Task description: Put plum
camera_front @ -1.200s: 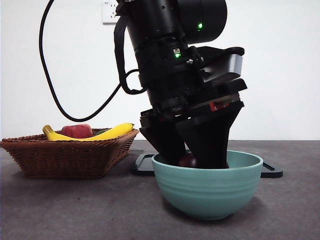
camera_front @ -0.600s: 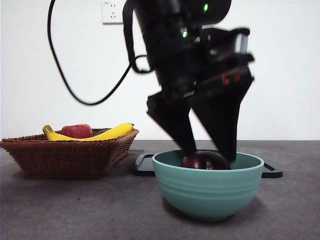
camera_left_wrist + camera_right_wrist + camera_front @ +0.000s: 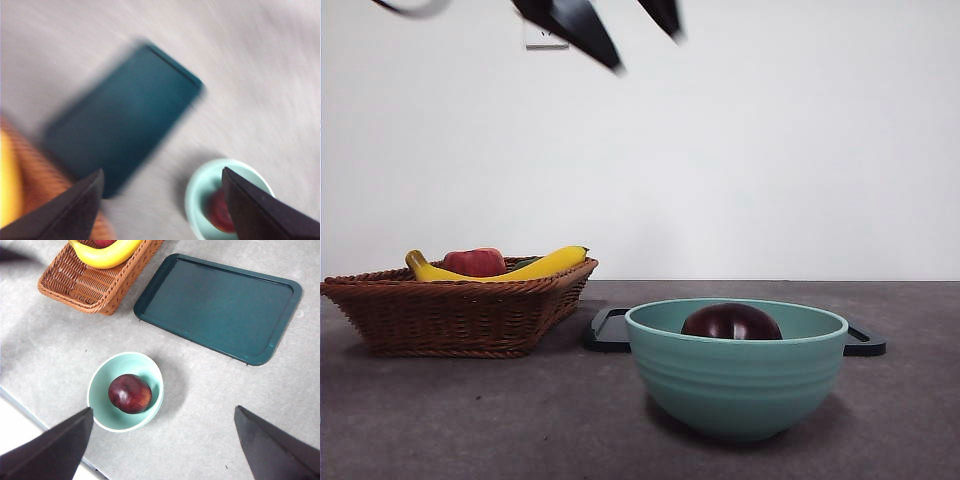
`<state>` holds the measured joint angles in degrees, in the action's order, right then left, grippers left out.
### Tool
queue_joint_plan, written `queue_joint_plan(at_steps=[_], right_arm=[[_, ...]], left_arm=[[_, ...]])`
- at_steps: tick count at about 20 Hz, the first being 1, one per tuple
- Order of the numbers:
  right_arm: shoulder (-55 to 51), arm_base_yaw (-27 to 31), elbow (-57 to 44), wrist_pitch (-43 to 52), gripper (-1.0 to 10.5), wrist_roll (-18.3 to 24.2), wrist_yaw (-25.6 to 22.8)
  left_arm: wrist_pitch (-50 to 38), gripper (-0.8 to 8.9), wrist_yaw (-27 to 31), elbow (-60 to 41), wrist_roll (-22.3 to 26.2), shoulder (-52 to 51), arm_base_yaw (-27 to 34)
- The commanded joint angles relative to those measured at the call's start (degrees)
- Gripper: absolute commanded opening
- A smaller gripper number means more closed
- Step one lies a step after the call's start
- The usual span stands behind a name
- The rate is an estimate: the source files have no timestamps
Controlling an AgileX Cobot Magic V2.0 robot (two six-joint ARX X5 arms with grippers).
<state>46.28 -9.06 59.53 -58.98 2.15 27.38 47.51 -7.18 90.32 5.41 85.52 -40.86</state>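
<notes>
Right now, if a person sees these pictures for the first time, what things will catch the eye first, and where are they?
The dark plum lies alone inside the pale green bowl, nearest the front camera. Behind the bowl lies a dark green tray, and beside that a wicker basket holds a yellow banana and a red fruit. Both grippers hang open high above the table, the left gripper blurred.

Blurred view: the left hand (image 3: 162, 200) hangs open above the surface (image 3: 260, 75), the plum (image 3: 223, 212) in its bowl (image 3: 197, 192) near one finger
</notes>
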Motion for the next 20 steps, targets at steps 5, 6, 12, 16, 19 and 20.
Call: queue_joint_plan(at_steps=[5, 6, 12, 16, 19, 20], right_arm=[[0.4, -0.2, 1.3, 0.4, 4.5, -0.2, 0.2], [0.4, -0.2, 1.3, 0.4, 4.5, -0.2, 0.2], [0.4, -0.2, 1.3, 0.4, 4.5, -0.2, 0.2], [0.4, -0.2, 1.3, 0.2, 4.5, -0.3, 0.2], [0.4, -0.2, 1.3, 0.0, 4.5, -0.3, 0.3], [0.4, -0.2, 1.3, -0.3, 4.5, -0.3, 0.3]], left_arm=[[3.9, 3.8, -7.3, -1.8, -1.4, -12.8, 9.2], [3.9, 3.8, -7.5, -3.8, -1.4, -14.6, 10.1], [1.3, 3.79, -14.9, -25.4, -4.2, -26.0, 12.4], [-0.2, 3.78, -23.6, -36.1, -6.3, -30.7, 11.8], [0.9, 3.74, -26.5, -38.2, -6.3, -31.7, 11.3], [0.9, 3.74, -26.5, -38.2, -6.3, -31.7, 11.1]])
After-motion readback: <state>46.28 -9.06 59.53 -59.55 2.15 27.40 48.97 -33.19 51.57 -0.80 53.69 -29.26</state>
